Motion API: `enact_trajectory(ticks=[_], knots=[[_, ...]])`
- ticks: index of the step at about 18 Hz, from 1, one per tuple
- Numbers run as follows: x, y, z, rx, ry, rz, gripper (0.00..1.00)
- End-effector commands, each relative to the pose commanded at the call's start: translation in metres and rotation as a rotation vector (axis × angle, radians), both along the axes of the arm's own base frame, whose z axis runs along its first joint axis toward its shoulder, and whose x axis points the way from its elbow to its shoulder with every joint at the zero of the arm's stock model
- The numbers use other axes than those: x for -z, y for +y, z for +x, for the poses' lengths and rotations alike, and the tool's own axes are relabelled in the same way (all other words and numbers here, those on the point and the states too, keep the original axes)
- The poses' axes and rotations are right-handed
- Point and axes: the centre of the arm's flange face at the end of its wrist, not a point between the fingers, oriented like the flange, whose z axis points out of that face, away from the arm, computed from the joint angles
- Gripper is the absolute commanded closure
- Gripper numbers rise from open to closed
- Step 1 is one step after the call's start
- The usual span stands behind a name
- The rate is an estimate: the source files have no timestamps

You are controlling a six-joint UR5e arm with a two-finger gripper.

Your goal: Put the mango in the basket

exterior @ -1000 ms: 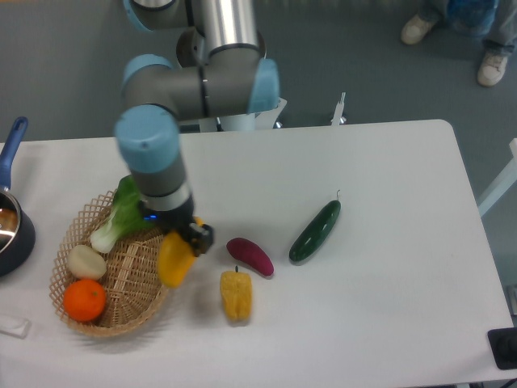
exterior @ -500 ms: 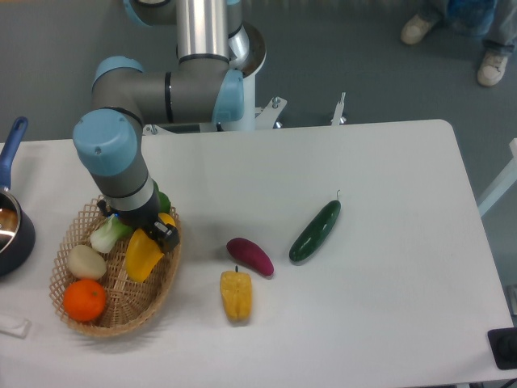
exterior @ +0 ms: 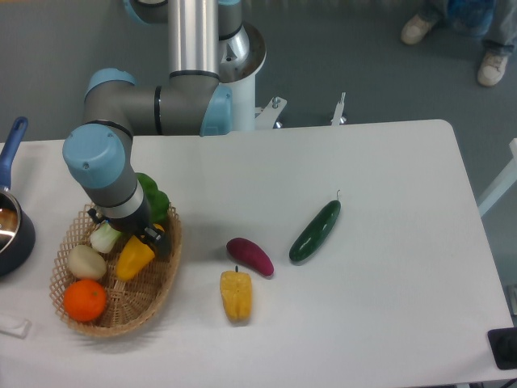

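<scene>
The yellow mango (exterior: 134, 256) hangs tilted over the middle of the woven basket (exterior: 153, 295), low above its floor. My gripper (exterior: 148, 240) is opening at the mango's upper end, with the arm's wrist right above it. The dark fingers (exterior: 158, 243) show at the mango's right side. Whether the mango touches the basket floor is not clear.
In the basket lie an orange (exterior: 85, 300), a pale round vegetable (exterior: 86, 262) and a bok choy (exterior: 105, 237); green leaves (exterior: 153, 197) stick out behind the arm. On the table lie a yellow pepper (exterior: 236, 294), a purple eggplant (exterior: 250, 256) and a cucumber (exterior: 315, 231). A blue-handled pot (exterior: 11, 223) stands far left.
My gripper has carried the mango leftward from beside the basket's right rim to over its middle, and slightly lower.
</scene>
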Motion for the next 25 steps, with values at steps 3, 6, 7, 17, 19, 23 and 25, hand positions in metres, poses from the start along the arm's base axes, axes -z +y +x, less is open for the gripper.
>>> enact_trajectory(ticks=[3,6,7,17,19,23,25], knots=[[-0.007,-0.001,-0.002,-0.003,0.006,0.009,0.0],[-0.022,-0.006,-0.017,-0.028,0.028,0.027,0.0],[-0.031,-0.013,-0.037,-0.061,0.057,0.03,0.0],[-0.073,-0.087,-0.2,-0.209,0.119,0.066,0.0],[-0.074,-0.112,-0.237,-0.199,0.123,0.057,0.0],[-0.074,-0.163,-0.298,-0.164,0.135,0.042,0.0],[-0.073,-0.19,-0.324,-0.154,0.136,0.031,0.0]])
